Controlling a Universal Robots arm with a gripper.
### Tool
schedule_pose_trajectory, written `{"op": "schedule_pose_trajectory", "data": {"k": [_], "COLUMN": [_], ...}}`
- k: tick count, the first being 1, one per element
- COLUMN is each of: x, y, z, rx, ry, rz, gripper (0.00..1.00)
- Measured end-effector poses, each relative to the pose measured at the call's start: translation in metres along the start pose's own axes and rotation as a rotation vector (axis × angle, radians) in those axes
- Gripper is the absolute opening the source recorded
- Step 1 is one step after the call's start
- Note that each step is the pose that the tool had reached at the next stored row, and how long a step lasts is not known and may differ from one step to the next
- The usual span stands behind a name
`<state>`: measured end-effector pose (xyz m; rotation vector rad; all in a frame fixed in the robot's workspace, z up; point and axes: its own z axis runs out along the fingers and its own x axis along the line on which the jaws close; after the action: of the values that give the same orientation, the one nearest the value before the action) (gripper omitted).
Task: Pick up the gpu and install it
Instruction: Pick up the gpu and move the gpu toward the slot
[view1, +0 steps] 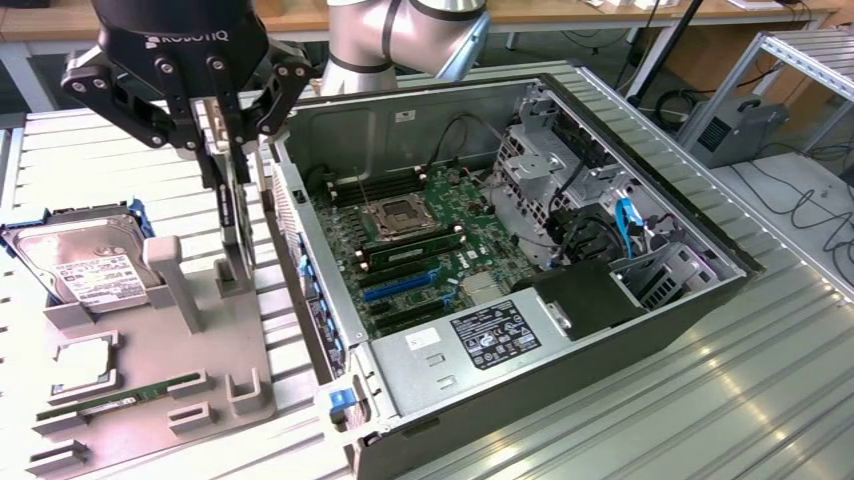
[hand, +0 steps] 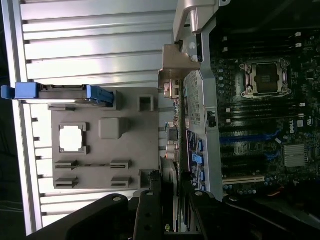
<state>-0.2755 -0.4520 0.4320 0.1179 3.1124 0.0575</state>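
One computer case (view1: 601, 385), one hard drive (view1: 87, 265), one gpu (view1: 230, 215), one grey holder (view1: 147, 362).

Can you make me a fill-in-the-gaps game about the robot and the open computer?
1. The gripper is shut on the ____, a thin dark card held on edge.
2. The hard drive has ____ tabs at its sides.
3. In the exterior view, the hard drive is on the ____ of the computer case.
4. The green board inside the case is the ____.
Missing words: gpu; blue; left; motherboard.
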Motion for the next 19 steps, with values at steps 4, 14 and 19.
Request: {"op": "schedule_pose_trajectory", "data": {"k": [4, 14, 19], "x": [-0.0003, -0.0011, -0.0015], "y": [0.0, -0.0001, -0.0002], "z": [0.0013, 0.0062, 0.0086], "rx": [0.0, 0.0, 0.0], "ry": [0.0, -0.0001, 0.0], "rz": [0.0, 0.0, 0.0], "gripper": [0.26, 0.26, 0.26]}}
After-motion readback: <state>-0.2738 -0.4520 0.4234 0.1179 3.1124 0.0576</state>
